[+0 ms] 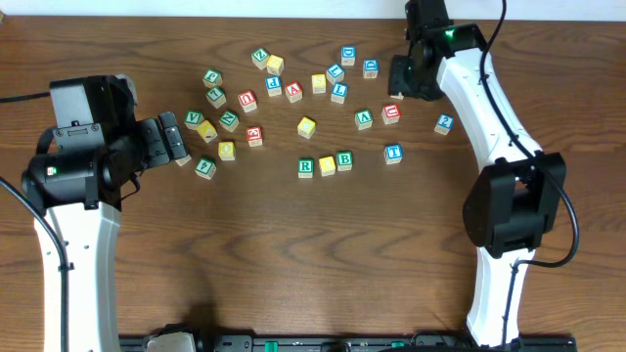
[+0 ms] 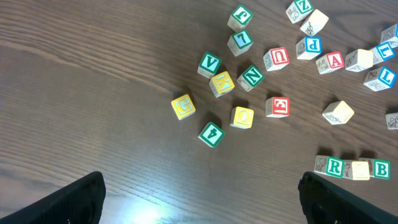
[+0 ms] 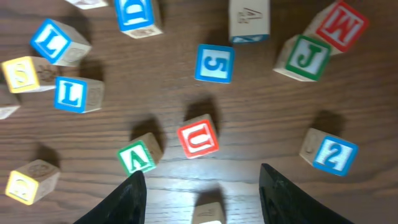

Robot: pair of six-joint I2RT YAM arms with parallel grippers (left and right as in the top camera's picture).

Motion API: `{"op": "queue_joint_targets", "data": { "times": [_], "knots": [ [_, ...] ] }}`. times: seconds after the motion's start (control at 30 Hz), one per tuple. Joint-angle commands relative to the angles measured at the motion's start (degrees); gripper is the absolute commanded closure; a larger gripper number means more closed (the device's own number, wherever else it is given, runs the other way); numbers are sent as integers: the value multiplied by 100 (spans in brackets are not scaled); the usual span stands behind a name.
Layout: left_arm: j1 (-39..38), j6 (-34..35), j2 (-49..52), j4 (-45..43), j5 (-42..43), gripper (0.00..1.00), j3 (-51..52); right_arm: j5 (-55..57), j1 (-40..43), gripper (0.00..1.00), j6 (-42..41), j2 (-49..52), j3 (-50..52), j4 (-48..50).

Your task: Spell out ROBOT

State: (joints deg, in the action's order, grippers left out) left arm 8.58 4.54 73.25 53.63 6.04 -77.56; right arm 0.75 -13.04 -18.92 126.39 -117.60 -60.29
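– Blocks (image 1: 307, 126): how do they handle?
– Wood by the look, so light, stiff and flat-faced. Painted faces may be a little slick. My judgement is to pinch two opposite side faces, centred, with the jaws square to them. Crowded neighbours could get nudged.
– Where does the word stand?
– Row begun near table centre: R block (image 1: 305, 167), a yellow block (image 1: 327, 165) touching it with its letter unreadable, then B block (image 1: 344, 159). Yellow O block (image 2: 242, 117) lies loose in the scatter by the left arm, with green 4 block (image 2: 211, 133) just beside it. No T picked out with certainty.
– Grippers?
– Left gripper (image 2: 199, 183) has its fingers wide apart with nothing between them, short of the scatter. Right gripper (image 3: 202, 180) is also spread, above red U block (image 3: 198, 138). Another block's edge shows low between its fingers, touching neither.
– Containers?
– None in view. Every block sits on the bare table (image 1: 293, 254).
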Motion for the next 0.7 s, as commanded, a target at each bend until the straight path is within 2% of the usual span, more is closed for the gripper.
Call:
{"op": "queue_joint_targets", "data": {
  "times": [0.0,0.4,0.67],
  "knots": [
    [31,50,15,13,-33,2,-142,-249,-175,48,-101,-90,-101,74],
    [31,50,15,13,-33,2,-142,-450,-1150,48,-232,-74,-101,446],
    [31,50,15,13,-33,2,-142,-586,-2149,49,-533,103,-98,1576]
  ]
}}
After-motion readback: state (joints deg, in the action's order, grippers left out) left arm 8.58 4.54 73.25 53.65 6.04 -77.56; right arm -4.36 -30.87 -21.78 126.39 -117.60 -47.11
